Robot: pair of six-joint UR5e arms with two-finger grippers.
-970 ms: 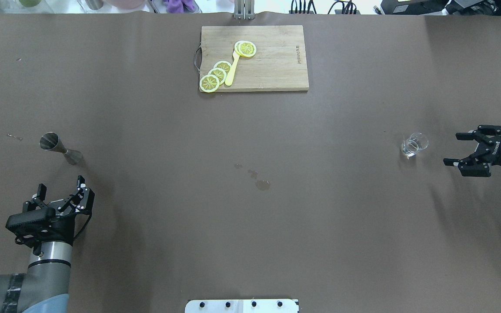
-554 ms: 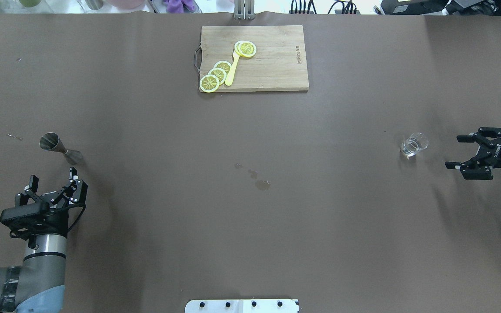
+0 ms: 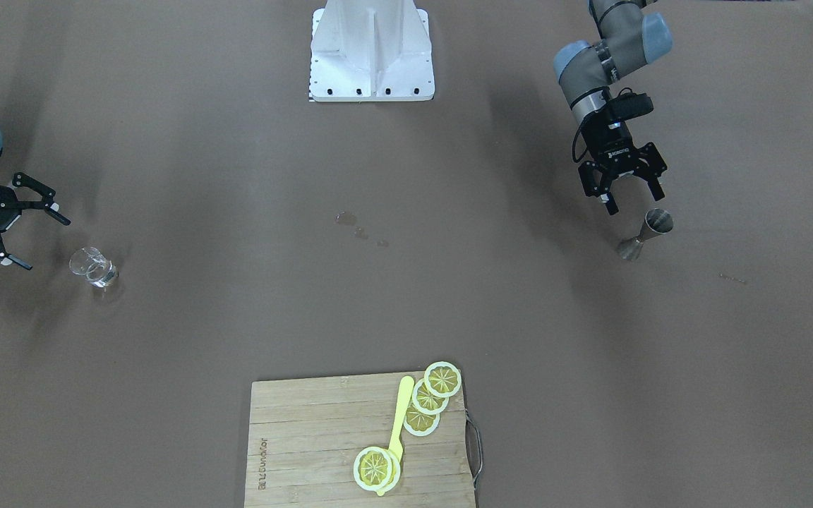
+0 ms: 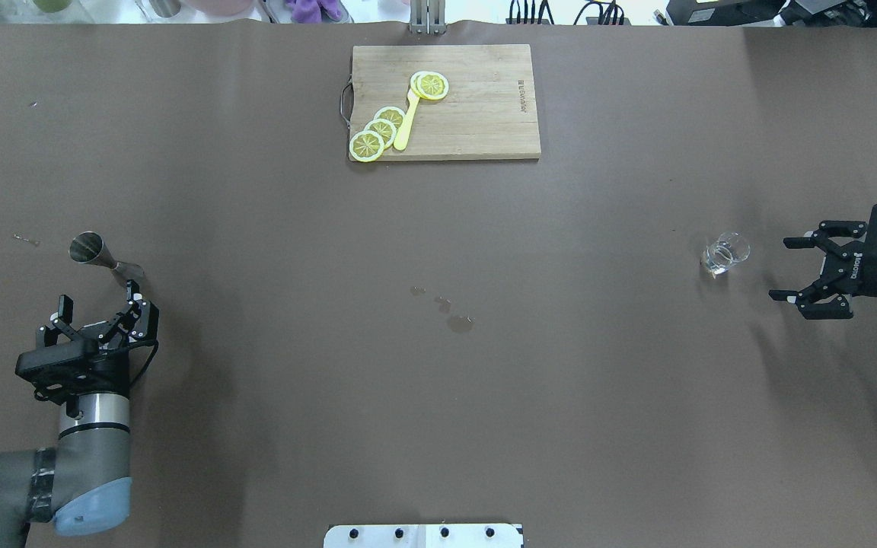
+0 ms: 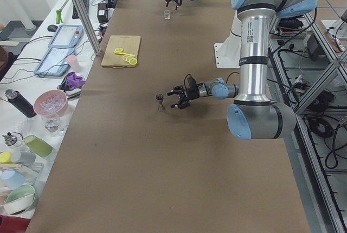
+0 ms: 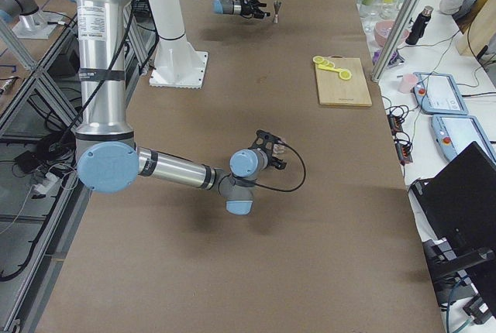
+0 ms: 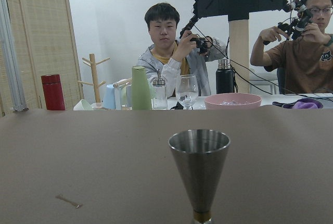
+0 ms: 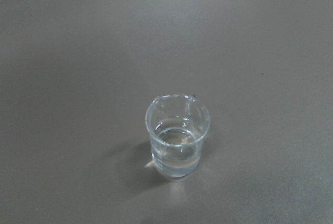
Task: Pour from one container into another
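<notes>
The steel hourglass jigger [image 4: 103,257] [image 3: 643,233] stands upright at the table's left and fills the middle of the left wrist view [image 7: 199,166]. My left gripper [image 4: 100,298] [image 3: 634,201] is open just short of it, fingers either side of its base line, not touching. The tiny clear glass cup [image 4: 724,253] [image 3: 94,267] with a pouring lip stands at the right, holding a little clear liquid [image 8: 177,151]. My right gripper [image 4: 781,269] [image 3: 45,243] is open a short way to its right, apart from it.
A wooden cutting board [image 4: 476,106] with lemon slices and a yellow knife lies at the far middle. Small wet spots [image 4: 460,323] mark the table centre. The robot's white base plate [image 4: 423,535] is at the near edge. People and drinkware sit beyond the far edge.
My left gripper has moved forward, closer to the jigger's base. My right gripper has shifted slightly left toward the glass cup. Both stay open; cup and jigger have not moved.
</notes>
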